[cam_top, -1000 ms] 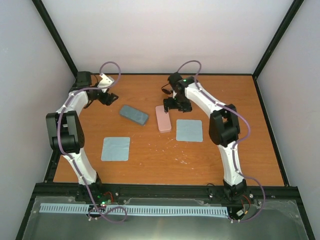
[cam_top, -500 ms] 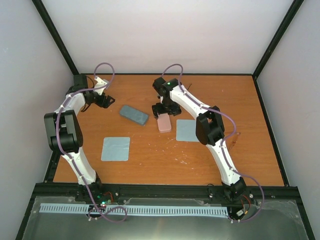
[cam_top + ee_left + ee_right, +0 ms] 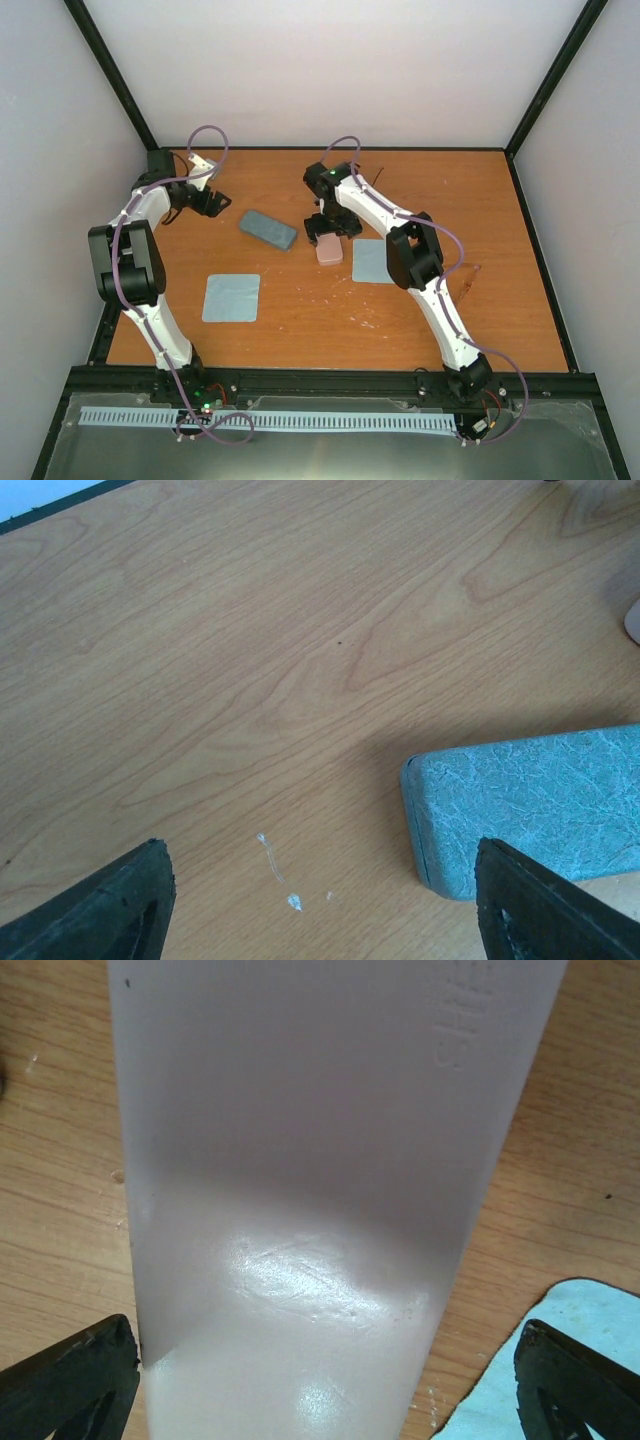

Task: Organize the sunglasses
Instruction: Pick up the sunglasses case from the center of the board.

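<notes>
Sunglasses (image 3: 468, 273), pale-framed, lie near the surface's (image 3: 300, 315) right edge; right claw (image 3: 322, 1325) open astride pink case (image 3: 320, 1110), left claw (image 3: 320, 845) open near blue-grey case (image 3: 530, 800).

Left arm (image 3: 125, 262): elbow folded high at the left edge, forearm reaching toward the far-left corner.
Left gripper (image 3: 212, 203): raised, fingers spread wide.
Right arm (image 3: 410, 255): stretched forward, angled left toward centre.
Right gripper (image 3: 332, 228): pointing down, fingers fully apart.
</notes>
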Motion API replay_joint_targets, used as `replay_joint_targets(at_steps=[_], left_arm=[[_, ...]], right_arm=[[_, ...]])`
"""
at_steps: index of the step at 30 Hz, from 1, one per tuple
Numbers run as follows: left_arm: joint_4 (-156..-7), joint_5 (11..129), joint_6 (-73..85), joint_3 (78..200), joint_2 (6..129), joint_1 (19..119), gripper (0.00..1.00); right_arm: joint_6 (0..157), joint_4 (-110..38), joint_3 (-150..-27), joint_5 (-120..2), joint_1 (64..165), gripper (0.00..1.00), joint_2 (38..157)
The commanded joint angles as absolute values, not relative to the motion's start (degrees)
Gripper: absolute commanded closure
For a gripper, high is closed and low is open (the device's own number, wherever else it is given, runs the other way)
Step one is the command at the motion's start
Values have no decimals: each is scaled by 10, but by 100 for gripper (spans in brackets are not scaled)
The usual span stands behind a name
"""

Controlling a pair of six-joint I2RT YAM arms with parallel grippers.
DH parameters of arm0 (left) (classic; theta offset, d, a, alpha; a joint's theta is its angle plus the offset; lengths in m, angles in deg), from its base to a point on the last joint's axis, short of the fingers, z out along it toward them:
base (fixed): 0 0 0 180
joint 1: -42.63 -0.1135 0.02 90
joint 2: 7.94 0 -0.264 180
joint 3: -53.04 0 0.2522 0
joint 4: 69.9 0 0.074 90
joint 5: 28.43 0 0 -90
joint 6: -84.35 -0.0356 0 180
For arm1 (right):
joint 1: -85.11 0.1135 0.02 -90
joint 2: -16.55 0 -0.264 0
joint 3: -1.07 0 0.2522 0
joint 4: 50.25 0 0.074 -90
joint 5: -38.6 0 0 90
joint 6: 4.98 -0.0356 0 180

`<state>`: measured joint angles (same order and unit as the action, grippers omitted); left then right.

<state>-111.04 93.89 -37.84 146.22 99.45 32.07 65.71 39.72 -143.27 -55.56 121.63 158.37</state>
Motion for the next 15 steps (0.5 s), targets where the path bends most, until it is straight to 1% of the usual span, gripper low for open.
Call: replay_joint_targets(at_steps=[1,11,12,13,14,15], left_arm=[[-1106,954,-364,1457,988,318,18],[-1105,962,-362,1448,983,318,17],[-1105,963,-362,1448,983,318,17],[-1105,965,-362,1448,982,318,17],[-1105,967,-362,1449,982,318,17],[-1105,968,-361,1450,981,318,17]], right_arm=[[666,402,-1446,-565,1225,0,1599],[674,399,-1432,-569,1232,0,1613],[674,399,-1432,-568,1233,2,1613],[674,397,-1432,-567,1233,6,1613],[676,397,-1431,-565,1233,14,1613],[677,396,-1431,-564,1233,25,1612]])
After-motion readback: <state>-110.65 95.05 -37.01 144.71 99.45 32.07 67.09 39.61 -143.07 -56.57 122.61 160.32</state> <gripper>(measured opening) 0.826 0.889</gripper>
